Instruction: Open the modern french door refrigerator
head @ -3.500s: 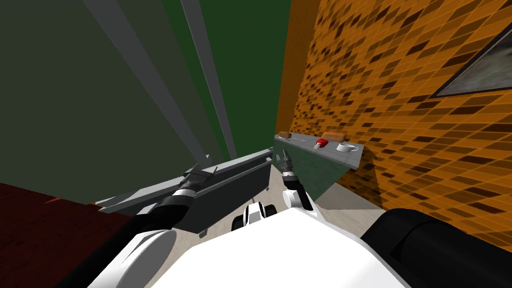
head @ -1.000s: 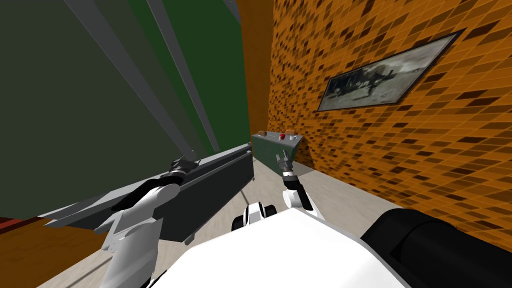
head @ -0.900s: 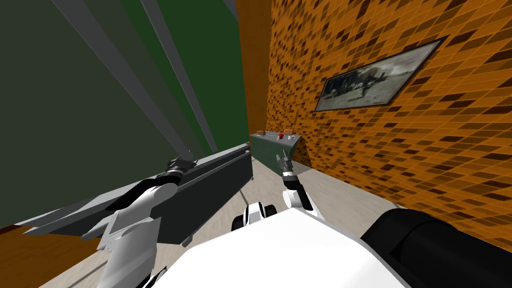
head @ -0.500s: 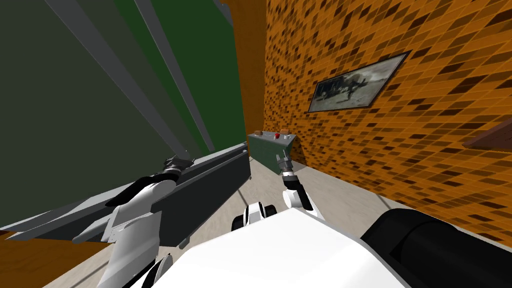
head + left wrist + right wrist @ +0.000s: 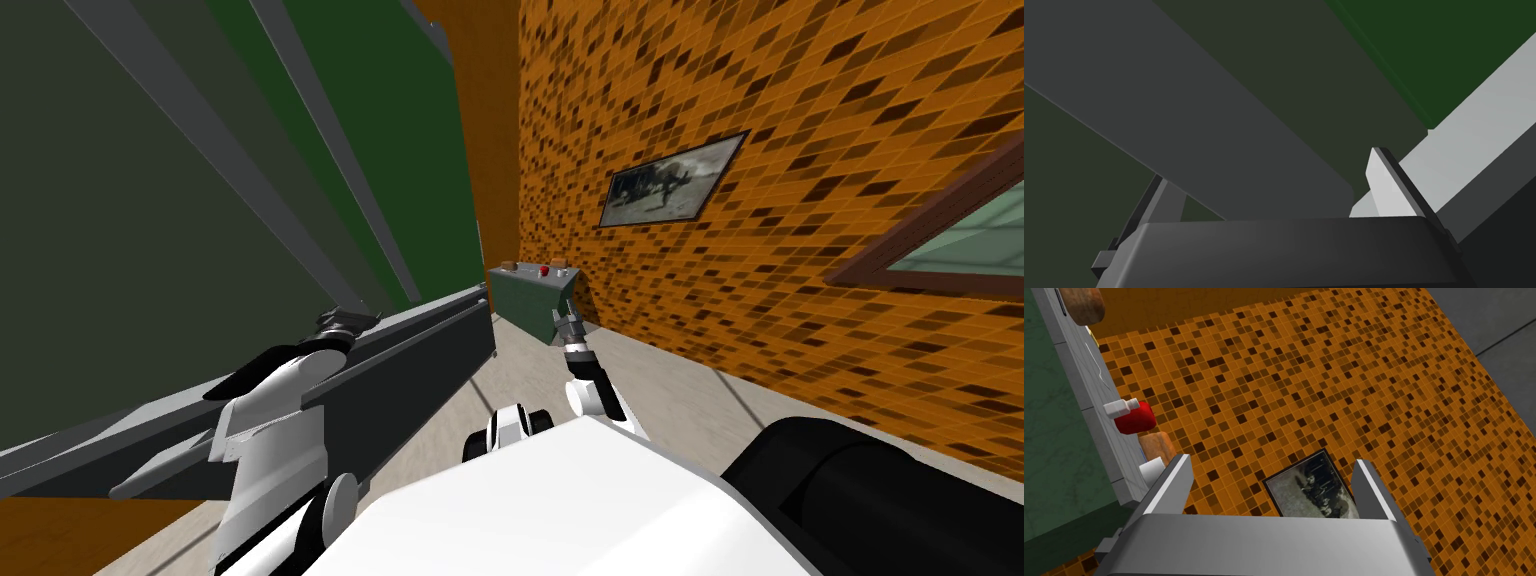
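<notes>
Refrigerator (image 5: 120,250): standing at left, dark front with grey bars; a dark panel (image 5: 420,350) is jutting out from it.
Left gripper (image 5: 340,322): resting at the panel's upper edge; fingers (image 5: 1391,185) are standing wide, with a dark grey bar (image 5: 1199,125) passing between them.
Right gripper (image 5: 566,318): hovering mid-scene, blades spread wide and holding nothing, pointing toward the far counter (image 5: 525,300) and tiled wall (image 5: 800,200).

On my right, an orange mosaic-tiled wall (image 5: 800,260) bears a dark-framed grey picture (image 5: 672,190). A green cabinet (image 5: 528,302) stands ahead.
</notes>
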